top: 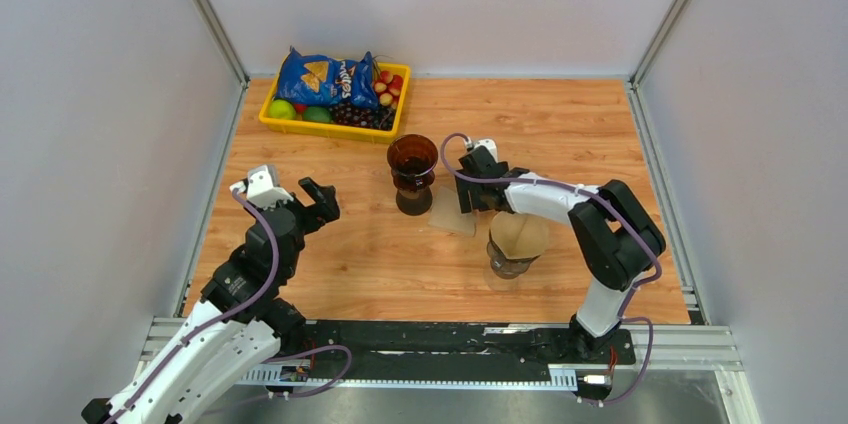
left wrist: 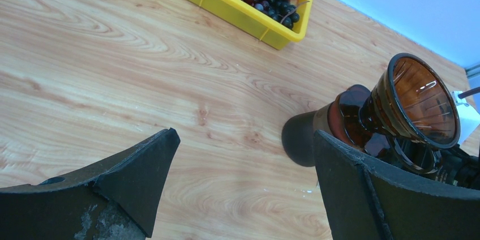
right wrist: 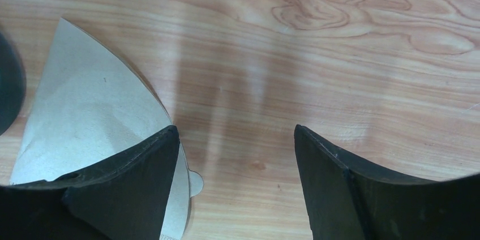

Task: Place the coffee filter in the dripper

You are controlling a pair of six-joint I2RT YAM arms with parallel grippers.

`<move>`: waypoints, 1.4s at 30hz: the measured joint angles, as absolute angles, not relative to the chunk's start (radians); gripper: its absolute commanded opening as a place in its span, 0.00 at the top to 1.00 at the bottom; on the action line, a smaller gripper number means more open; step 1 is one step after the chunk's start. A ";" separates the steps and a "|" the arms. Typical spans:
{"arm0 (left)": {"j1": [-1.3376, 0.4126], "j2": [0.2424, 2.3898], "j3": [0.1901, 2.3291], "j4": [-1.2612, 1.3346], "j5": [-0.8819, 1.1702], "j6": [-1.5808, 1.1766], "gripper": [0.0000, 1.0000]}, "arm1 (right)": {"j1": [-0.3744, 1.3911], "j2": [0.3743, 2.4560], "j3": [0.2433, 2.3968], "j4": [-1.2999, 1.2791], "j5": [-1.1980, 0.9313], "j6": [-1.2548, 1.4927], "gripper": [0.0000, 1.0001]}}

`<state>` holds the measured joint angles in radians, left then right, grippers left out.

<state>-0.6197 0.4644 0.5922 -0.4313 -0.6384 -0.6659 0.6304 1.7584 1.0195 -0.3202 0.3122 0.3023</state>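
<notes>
Now: paper filter lies flat on the table, right gripper open above it

Overhead, the coffee filter (top: 452,212) is a pale beige sheet of thin paper lying flat on the wooden table (top: 560,124). It sits just beside the dark foot of the dripper (top: 412,159), on that foot's right side, and it is not inside the dripper. The dripper is an amber, see-through funnel standing upright on its foot with its mouth facing up.

Seen close from the right wrist, the filter (right wrist: 85,115) has a fan shape. One straight edge runs up to a sharp corner, and a long curved edge sweeps from that corner down the right side. A small rounded tab sticks out low on that curved edge. The narrow end of the fan is hidden under a finger, so I cannot tell where it points. From above, its longer run goes from beside the dripper's foot toward the near edge, leaning slightly right.

The right gripper (right wrist: 233,132) hangs low over the filter's curved edge with its jaws spread and the edge's small tab and bare wood between them. One finger covers part of the paper, and I cannot tell whether it touches.

The left gripper (left wrist: 243,138) is spread wide and holds nothing, well to the left of the dripper.
</notes>
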 measured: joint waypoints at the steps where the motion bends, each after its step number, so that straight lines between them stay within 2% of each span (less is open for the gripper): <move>1: -0.620 0.464 0.592 -0.431 -0.638 -0.666 0.00 | 0.624 1.758 1.018 -0.316 0.313 0.305 0.22; 6: -0.620 0.462 0.592 -0.437 -0.639 -0.668 0.00 | 0.579 1.746 0.998 -0.300 0.323 0.323 0.22; 14: -0.620 0.455 0.592 -0.438 -0.641 -0.669 0.00 | 0.403 1.685 0.962 -0.345 0.314 0.342 0.22; 23: -0.620 0.456 0.592 -0.424 -0.635 -0.669 0.00 | 0.414 1.622 1.044 -0.359 0.239 0.340 0.22; 29: -0.620 0.459 0.592 -0.418 -0.628 -0.668 0.00 | 0.423 1.718 1.078 -0.354 0.174 0.351 0.23; 33: -0.620 0.459 0.592 -0.415 -0.627 -0.668 0.00 | 0.451 1.794 1.078 -0.364 0.196 0.352 0.26; 42: -0.620 0.459 0.592 -0.415 -0.630 -0.668 0.00 | 0.485 1.805 1.081 -0.356 0.236 0.371 0.42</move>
